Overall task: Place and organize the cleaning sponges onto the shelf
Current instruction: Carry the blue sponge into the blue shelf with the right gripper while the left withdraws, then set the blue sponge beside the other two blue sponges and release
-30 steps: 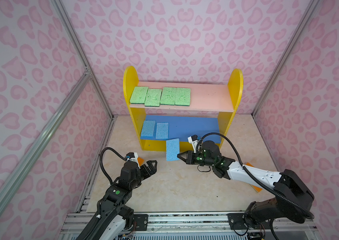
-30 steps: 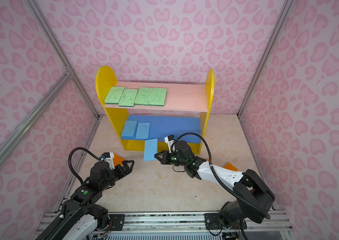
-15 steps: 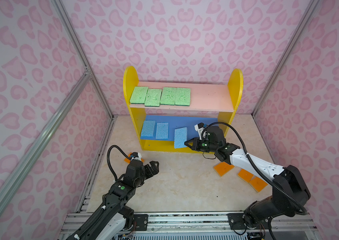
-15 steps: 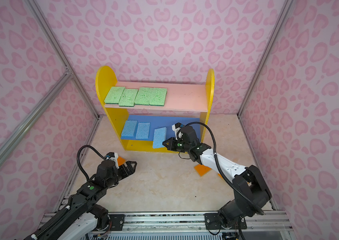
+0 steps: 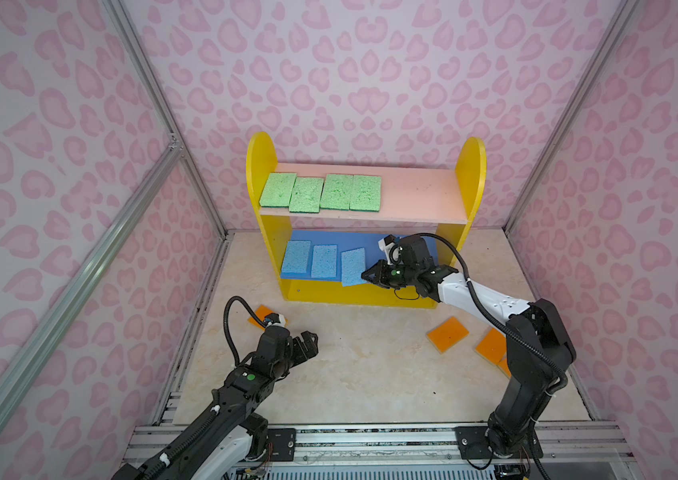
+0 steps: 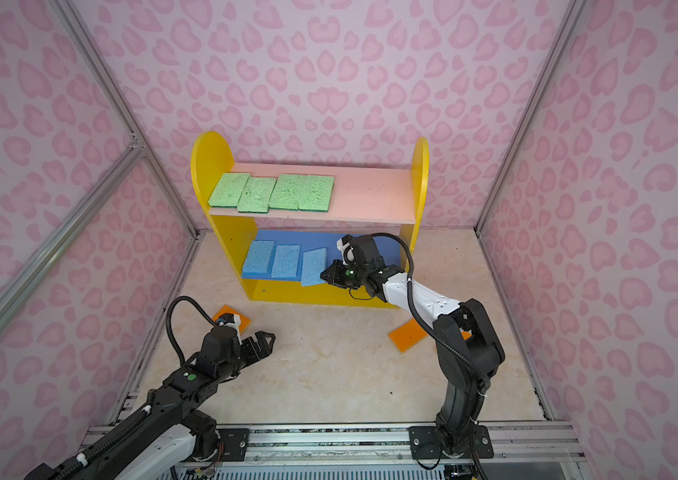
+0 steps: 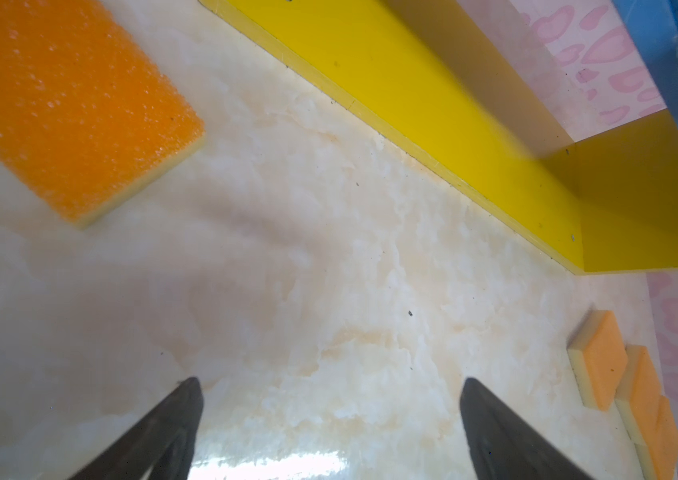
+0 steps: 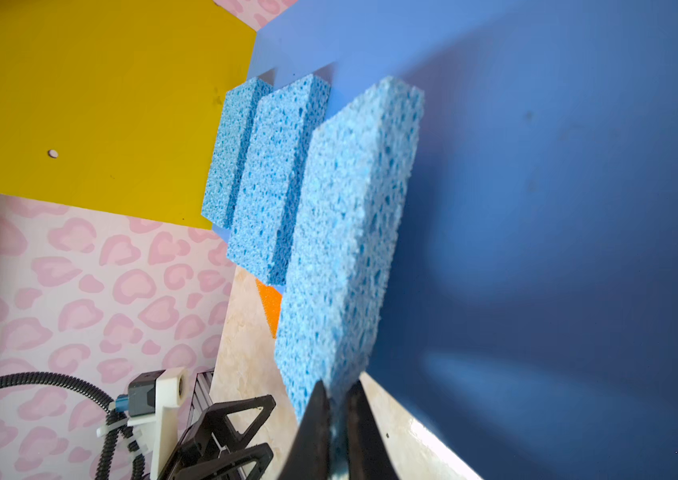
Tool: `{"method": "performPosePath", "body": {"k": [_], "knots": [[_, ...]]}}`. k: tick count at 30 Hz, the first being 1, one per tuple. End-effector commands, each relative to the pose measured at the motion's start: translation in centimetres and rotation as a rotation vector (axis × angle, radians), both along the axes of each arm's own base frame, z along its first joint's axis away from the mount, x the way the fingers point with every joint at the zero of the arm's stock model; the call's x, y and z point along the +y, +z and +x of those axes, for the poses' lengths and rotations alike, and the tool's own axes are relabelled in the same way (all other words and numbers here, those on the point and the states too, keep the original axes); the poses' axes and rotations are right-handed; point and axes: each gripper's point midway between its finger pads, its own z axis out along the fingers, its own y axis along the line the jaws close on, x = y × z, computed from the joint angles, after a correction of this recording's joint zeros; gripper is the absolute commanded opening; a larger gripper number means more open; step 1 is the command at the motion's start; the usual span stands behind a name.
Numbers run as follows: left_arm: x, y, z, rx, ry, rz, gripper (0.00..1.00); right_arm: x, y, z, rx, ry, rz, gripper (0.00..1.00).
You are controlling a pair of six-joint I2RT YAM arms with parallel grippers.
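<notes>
The shelf (image 5: 261, 166) stands at the back wall. Several green sponges (image 5: 320, 192) lie in a row on its pink board. Two blue sponges (image 5: 310, 259) lie flat on the blue board (image 5: 354, 240). My right gripper (image 5: 366, 275) is shut on the near end of a third blue sponge (image 8: 354, 232), tilted over the board's front edge right beside those two. My left gripper (image 5: 308, 338) hangs open over bare floor, nothing between its fingers (image 7: 187, 407). An orange sponge (image 5: 260, 312) lies just behind the left wrist.
More orange sponges (image 5: 447, 333) lie on the marble floor at the right, one (image 5: 491, 345) partly hidden by the right arm. Pink walls close in both sides. A metal rail (image 5: 370, 440) runs along the front edge.
My right gripper has carried the blue sponge through the air from in front of the shelf back to the blue board. The left arm has sunk a little, still open.
</notes>
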Motion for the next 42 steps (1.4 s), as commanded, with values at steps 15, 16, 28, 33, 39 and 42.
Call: {"method": "performPosePath", "body": {"k": [15,16,28,33,39,42], "knots": [[-0.3,-0.2,0.5,-0.016,0.003,-0.021,0.97,1.0,-0.3,2.4,0.028,-0.019,0.038,0.11],[-0.3,-0.3,0.5,-0.015,0.003,-0.02,0.97,1.2,-0.3,2.4,0.028,-0.016,0.041,0.11],[-0.4,-0.2,0.2,-0.013,0.0,-0.036,0.97,2.5,-0.6,2.3,0.028,0.012,0.041,0.14],[-0.4,-0.1,0.1,-0.017,0.003,-0.042,0.97,2.9,-0.7,2.4,0.029,0.011,0.043,0.15],[-0.5,0.1,-0.1,-0.018,-0.002,-0.052,0.97,3.3,-0.9,2.4,0.031,0.01,0.046,0.19],[-0.4,0.0,-0.2,-0.018,-0.002,-0.052,0.97,3.6,-1.1,2.2,0.03,0.019,0.042,0.26]]}}
